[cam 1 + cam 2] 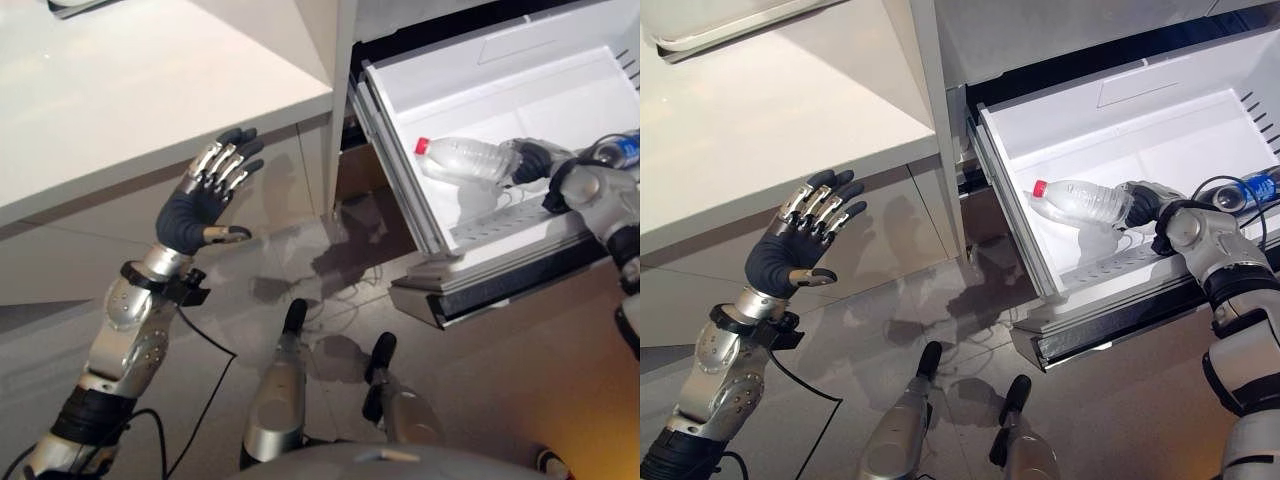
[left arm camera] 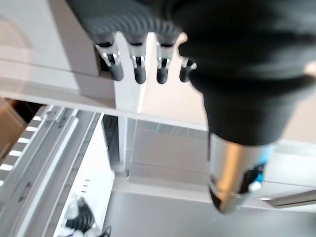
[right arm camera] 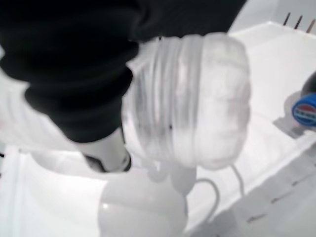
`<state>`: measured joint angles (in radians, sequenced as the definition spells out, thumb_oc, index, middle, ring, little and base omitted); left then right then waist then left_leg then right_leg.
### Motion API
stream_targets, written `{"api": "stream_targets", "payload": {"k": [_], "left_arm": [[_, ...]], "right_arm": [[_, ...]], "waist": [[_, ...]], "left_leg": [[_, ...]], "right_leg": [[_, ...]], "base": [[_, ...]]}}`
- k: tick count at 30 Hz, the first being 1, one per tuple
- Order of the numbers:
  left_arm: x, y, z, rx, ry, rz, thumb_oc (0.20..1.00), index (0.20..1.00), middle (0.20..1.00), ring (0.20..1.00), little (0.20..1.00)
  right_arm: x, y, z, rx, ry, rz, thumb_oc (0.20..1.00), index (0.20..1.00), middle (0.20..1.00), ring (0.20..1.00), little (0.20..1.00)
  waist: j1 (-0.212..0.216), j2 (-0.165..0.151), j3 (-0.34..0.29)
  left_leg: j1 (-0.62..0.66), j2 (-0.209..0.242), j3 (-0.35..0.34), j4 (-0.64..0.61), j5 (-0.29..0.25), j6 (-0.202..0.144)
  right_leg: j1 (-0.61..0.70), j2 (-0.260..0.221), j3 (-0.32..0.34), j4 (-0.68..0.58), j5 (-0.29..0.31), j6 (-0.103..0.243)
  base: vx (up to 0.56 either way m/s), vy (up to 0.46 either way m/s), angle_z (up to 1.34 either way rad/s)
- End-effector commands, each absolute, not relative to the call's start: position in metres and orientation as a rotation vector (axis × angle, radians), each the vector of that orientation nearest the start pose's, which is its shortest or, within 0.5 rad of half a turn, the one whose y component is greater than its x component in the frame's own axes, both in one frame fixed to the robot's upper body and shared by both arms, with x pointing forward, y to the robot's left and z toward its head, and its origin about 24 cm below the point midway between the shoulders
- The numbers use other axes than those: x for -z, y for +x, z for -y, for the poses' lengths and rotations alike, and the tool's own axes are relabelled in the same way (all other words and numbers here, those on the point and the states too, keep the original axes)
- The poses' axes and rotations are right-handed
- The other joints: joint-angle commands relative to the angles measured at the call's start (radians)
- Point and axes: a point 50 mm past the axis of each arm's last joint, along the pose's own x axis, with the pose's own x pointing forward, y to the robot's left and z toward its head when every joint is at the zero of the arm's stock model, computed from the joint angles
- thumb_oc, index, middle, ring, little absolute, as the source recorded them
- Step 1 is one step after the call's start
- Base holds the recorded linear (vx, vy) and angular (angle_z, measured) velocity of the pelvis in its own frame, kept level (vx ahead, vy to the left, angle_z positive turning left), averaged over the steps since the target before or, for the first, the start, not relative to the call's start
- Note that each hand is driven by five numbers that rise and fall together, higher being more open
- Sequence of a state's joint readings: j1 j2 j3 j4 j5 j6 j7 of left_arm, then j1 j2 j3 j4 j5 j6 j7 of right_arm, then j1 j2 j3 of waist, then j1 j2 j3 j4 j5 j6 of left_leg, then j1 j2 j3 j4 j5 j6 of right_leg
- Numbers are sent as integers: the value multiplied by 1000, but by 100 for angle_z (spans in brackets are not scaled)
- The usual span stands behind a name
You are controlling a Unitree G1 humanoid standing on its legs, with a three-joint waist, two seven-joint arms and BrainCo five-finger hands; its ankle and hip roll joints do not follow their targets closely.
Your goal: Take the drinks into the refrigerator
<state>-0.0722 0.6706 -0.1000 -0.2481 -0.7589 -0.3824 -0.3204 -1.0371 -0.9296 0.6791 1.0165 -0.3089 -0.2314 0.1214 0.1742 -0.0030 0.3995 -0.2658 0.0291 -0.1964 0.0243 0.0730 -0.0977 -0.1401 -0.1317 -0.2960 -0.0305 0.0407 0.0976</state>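
Inside the open white refrigerator drawer (image 1: 1200, 130), my right hand (image 1: 1143, 204) is gripping a clear red-capped plastic bottle (image 1: 1080, 201); my left hand (image 1: 205, 205) is held spread wide beside the white cabinet (image 1: 130, 90).

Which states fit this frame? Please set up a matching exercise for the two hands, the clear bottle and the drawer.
Things:
1. left hand
2. right hand
3. clear bottle
4. refrigerator drawer

States:
A. pulled out, open
B. fingers spread, holding nothing, in front of the white counter
C. held on its side over the drawer, red cap pointing away from the hand
D. closed around the bottle's base

Pairs: 1-B, 2-D, 3-C, 4-A
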Motion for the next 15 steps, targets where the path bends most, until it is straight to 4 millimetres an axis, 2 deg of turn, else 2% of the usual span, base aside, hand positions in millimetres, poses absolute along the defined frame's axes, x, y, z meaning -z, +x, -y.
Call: {"api": "stream_targets", "payload": {"k": [1, 10, 11, 12, 15], "left_arm": [[-197, 228, -187, 573, -74, 792, 1000, 1000, 1000, 1000, 1000], [-196, 227, -188, 549, -73, 800, 1000, 1000, 1000, 1000, 1000], [-196, 228, -188, 548, -75, 799, 1000, 1000, 1000, 1000, 1000], [-196, 227, -188, 547, -72, 800, 1000, 1000, 1000, 1000, 1000], [-195, 227, -189, 540, -78, 799, 1000, 1000, 1000, 1000, 1000]], "right_arm": [[-182, 383, 290, -108, -1522, -78, 200, 200, 200, 200, 200], [-181, 385, 287, -114, -1559, -80, 200, 200, 200, 200, 200], [-179, 384, 289, -116, -1545, -101, 884, 884, 884, 884, 884], [-179, 385, 288, -118, -1533, -105, 1000, 1000, 1000, 1000, 1000], [-184, 386, 289, -96, -1537, -92, 1000, 1000, 1000, 1000, 1000]], "waist": [[-9, 42, 29], [-11, 40, 32], [-12, 40, 32], [-11, 39, 31], [-17, 39, 29]], "left_leg": [[45, -71, 15, -39, -33, 86], [48, -71, 8, -47, -34, 90], [50, -71, 7, -49, -34, 91], [51, -71, 6, -50, -34, 90], [50, -71, 7, -52, -32, 93]], "right_leg": [[-116, 28, 3, 180, -108, -45], [-118, 28, 0, 187, -112, -45], [-118, 28, 1, 187, -113, -46], [-118, 28, 0, 186, -114, -46], [-122, 28, 1, 187, -109, -46]], "base": [[8, -4, 6], [13, -1, 8], [0, 0, 0], [0, 0, 0], [-4, 10, 0]]}}
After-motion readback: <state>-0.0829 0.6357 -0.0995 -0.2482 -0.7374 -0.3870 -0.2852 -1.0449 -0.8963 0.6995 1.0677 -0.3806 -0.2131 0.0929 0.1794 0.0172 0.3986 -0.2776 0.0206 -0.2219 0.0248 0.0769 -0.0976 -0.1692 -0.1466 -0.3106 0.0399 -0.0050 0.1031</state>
